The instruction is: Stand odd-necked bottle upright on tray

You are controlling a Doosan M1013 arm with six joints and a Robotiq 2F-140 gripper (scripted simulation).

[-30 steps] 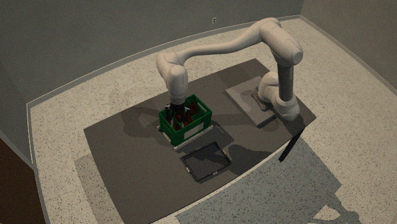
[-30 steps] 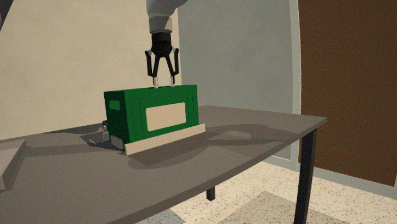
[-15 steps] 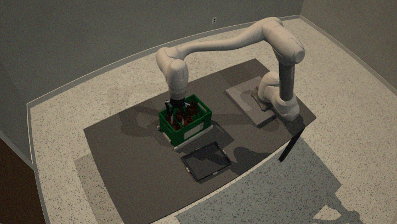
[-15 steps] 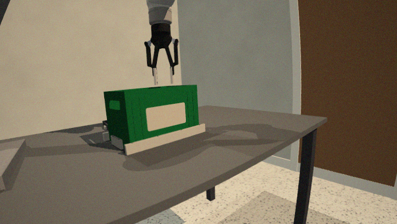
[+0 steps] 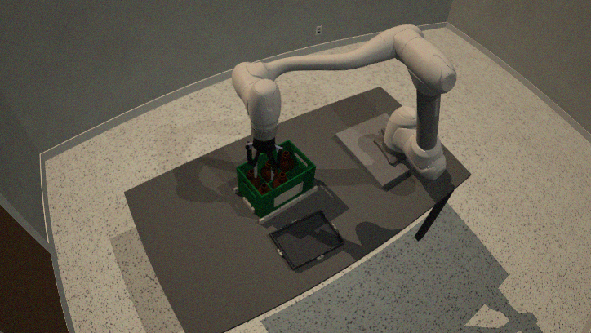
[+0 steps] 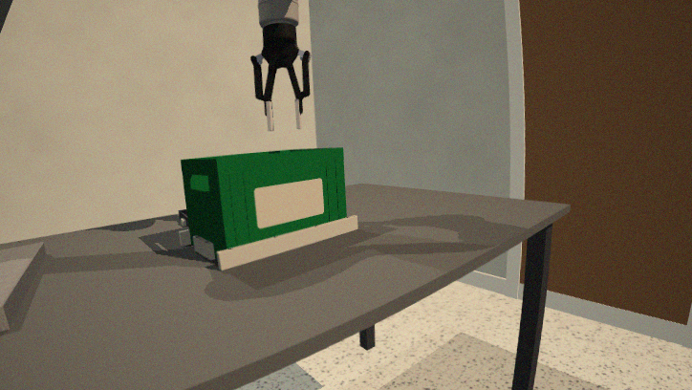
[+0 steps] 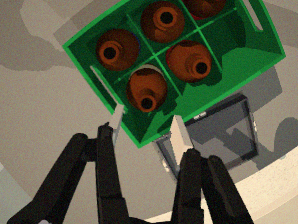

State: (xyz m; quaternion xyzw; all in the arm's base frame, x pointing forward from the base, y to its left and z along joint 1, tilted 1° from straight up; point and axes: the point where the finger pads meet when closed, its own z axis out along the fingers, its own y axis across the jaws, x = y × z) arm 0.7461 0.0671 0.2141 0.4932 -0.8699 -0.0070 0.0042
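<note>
The green crate (image 5: 266, 205) (image 6: 237, 184) (image 7: 245, 65) stands level on the table. Several brown bottles stand in its compartments, among them one (image 7: 146, 89) in the corner nearest my fingers, one (image 7: 117, 50) beside it, one (image 7: 189, 61) towards the tray side, one (image 7: 162, 21) and one (image 7: 205, 6) cut by the view's edge. Their necks look alike from here. My gripper (image 5: 264, 177) (image 6: 284, 128) (image 7: 147, 120) is partly open and empty, pointing down with its tips above the crate's rim. The black tray (image 5: 295, 224) (image 7: 215, 135) lies flat and bare beside the crate.
Pale rails (image 5: 288, 205) (image 6: 290, 241) run along the crate's foot. Small light clips sit around the tray. The compartment at the tray side, near one handle end, holds no bottle. The arm's base stands by a grey plate (image 5: 351, 136) (image 6: 14, 266).
</note>
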